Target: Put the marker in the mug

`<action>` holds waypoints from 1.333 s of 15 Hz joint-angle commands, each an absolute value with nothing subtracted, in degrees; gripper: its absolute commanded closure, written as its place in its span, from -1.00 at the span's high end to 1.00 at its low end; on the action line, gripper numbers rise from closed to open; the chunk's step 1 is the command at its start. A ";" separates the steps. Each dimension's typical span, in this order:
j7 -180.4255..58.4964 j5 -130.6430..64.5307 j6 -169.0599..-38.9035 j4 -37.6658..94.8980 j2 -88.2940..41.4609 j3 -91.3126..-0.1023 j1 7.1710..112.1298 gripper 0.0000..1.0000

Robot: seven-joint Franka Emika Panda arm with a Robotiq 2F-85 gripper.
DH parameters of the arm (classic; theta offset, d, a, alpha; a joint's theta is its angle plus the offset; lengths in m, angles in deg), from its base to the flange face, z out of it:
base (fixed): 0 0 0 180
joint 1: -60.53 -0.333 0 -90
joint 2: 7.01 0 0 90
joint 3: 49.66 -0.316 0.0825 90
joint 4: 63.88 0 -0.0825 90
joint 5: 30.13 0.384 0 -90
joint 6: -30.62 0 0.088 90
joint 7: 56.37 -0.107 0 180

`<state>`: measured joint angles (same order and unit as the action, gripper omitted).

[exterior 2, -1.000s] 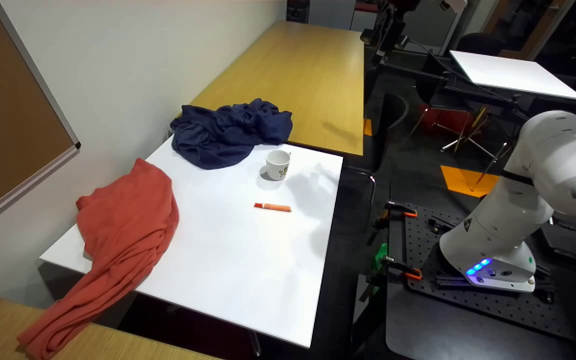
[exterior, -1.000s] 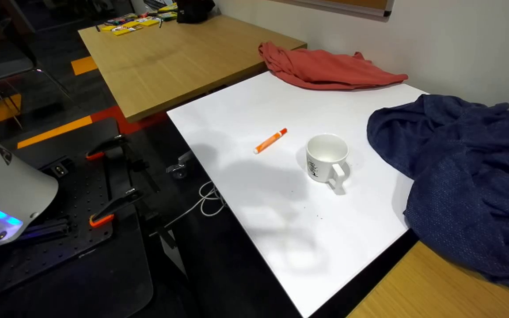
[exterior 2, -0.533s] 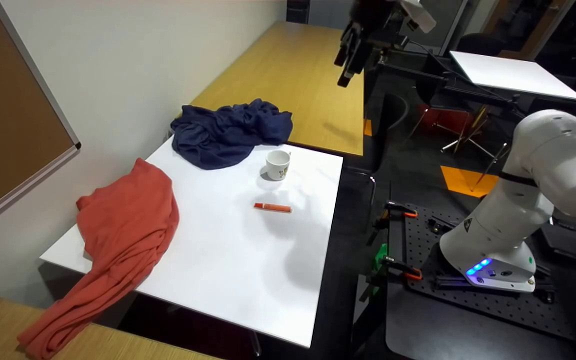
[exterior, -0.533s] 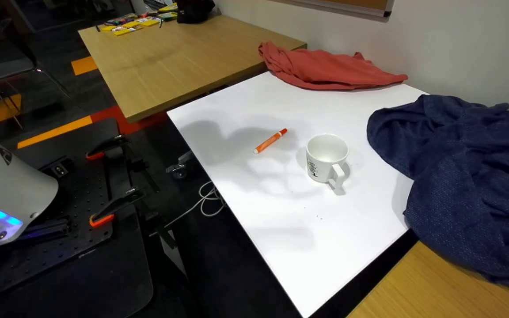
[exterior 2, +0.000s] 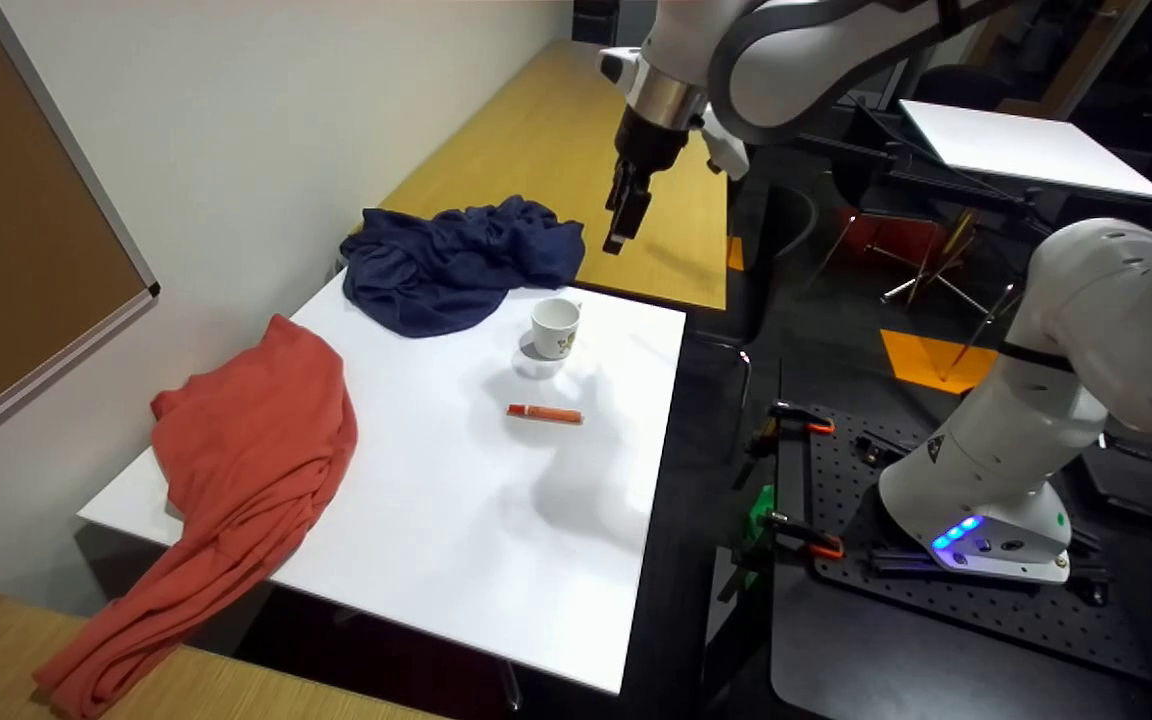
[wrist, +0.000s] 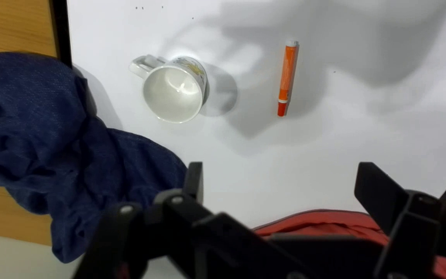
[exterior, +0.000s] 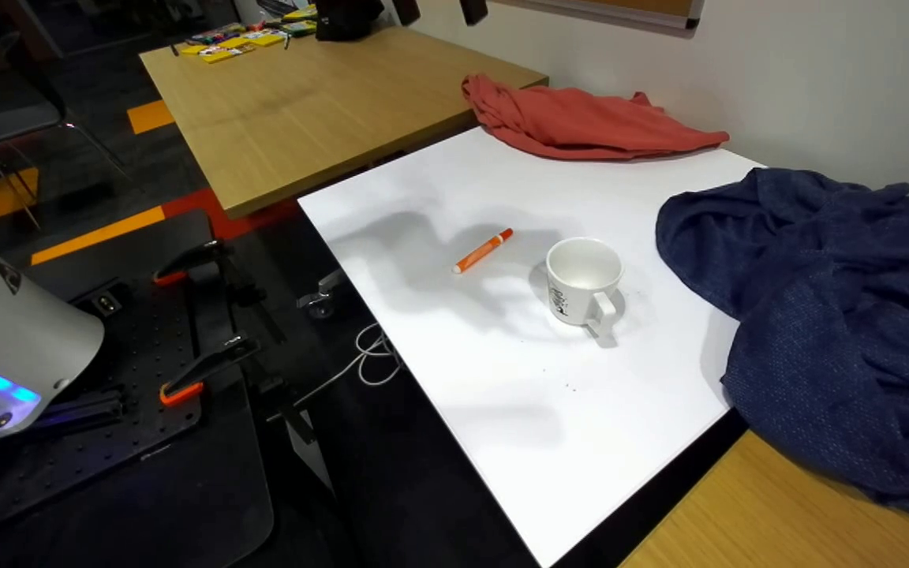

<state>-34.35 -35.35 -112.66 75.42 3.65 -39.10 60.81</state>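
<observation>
The orange marker, with a red cap end and a white tip, lies flat on the white table in both exterior views and in the wrist view. The white mug stands upright beside it, apart from it, in both exterior views and in the wrist view. Its pale interior holds nothing visible. My gripper is open and empty, fingers wide apart. It hangs high above the table in an exterior view; only the fingertips show at the top edge in an exterior view.
A red cloth lies along one table side. A navy cloth is heaped near the mug; it fills the left of the wrist view. Wooden tables adjoin the white table. A wall stands behind.
My arm and gripper have swung into view, moving left and down in an exterior view. The fingertips now show at another view's top edge. The marker and mug have not moved.
</observation>
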 commanded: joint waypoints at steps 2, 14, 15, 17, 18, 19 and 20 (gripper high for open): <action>-31.61 -30.12 -117.62 75.23 -3.72 -40.70 61.08 1.00; -31.03 -28.32 -116.46 75.26 -6.17 -43.02 62.37 1.00; -31.03 -28.32 -116.46 75.26 -6.17 -43.02 62.37 1.00; -31.62 -28.20 -116.89 74.53 -7.82 -43.47 61.99 1.00; -31.74 -27.86 -117.37 74.42 -8.68 -43.89 61.75 1.00; -32.33 -28.05 -118.13 74.37 -9.68 -44.43 61.54 1.00; -32.29 -27.90 -118.34 74.29 -10.49 -45.01 61.43 1.00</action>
